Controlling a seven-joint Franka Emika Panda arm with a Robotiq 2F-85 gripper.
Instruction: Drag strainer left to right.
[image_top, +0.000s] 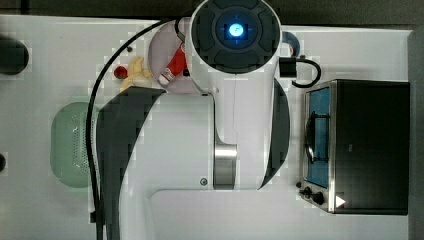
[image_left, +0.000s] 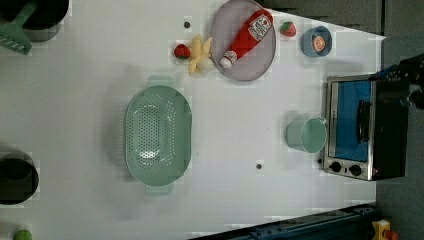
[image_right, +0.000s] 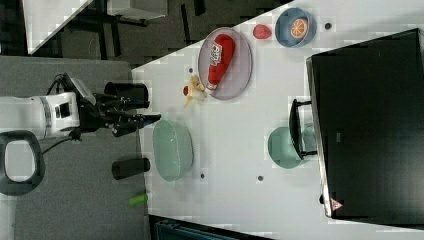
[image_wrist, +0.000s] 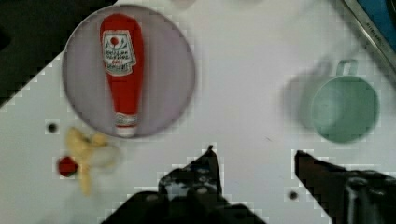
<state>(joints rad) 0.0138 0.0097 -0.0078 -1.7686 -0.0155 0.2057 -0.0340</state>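
Strainer (image_left: 158, 134): mint-green, oblong, holes across its inside, open side up. It lies flat on the white surface (image_left: 235, 125). In the left view its long axis runs up and down the picture, with one small tab handle at the upper end and one at the lower end. It sits in the left view's left half, well apart from everything else. In the top view my own arm covers part of the strainer (image_top: 70, 145), which lies near the top view's left edge.

Banana (image_left: 200, 56) and strawberry (image_left: 182, 51): lying together, beyond the strainer's upper end in the left view.

Plate (image_left: 260, 55): round, grey, just beside the banana. A ketchup bottle (image_left: 247, 36) lies on it, cap toward the banana.

Second strawberry (image_left: 287, 28) and blue bowl (image_left: 316, 41): past the plate, toward the left view's right.

Cup (image_left: 307, 134): mint-green, round, upright just beside the oven (image_left: 365, 130), whose door is blue.

My fingers (image_wrist: 254, 161): apart, nothing between them, bare surface showing in the gap. In the right view my fingers (image_right: 145, 119) hang clear of the surface, apart from the strainer (image_right: 172, 150).
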